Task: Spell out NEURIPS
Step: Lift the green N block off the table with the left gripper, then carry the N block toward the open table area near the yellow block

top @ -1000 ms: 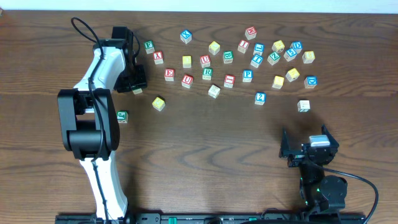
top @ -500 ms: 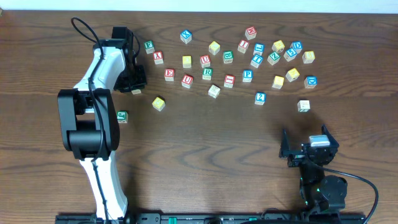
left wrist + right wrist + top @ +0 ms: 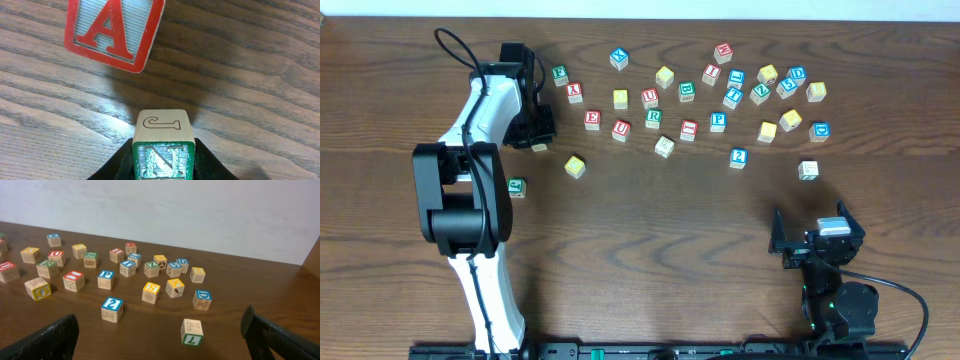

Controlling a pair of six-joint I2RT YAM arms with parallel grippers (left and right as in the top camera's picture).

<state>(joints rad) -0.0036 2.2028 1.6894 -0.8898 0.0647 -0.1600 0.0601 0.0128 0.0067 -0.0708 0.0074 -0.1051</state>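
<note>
My left gripper point(image 3: 535, 138) is closing on the green N cube point(image 3: 162, 152), which still rests on the table, just left of the red E cube point(image 3: 592, 119). The red A cube point(image 3: 114, 30) lies just beyond it. E, the red U point(image 3: 621, 130), the green R point(image 3: 652, 118), a red cube point(image 3: 688, 128) and the blue P point(image 3: 718, 121) form a loose row. A yellow S cube point(image 3: 151, 291) sits right of P. My right gripper point(image 3: 165, 339) is open and empty near the front right of the table point(image 3: 650, 250).
Several other letter cubes are scattered along the back right. A green 7 cube point(image 3: 192, 331) and a blue 2 cube point(image 3: 112, 308) lie nearest my right gripper. A yellow cube point(image 3: 575, 166) and a green cube point(image 3: 517, 187) lie by the left arm.
</note>
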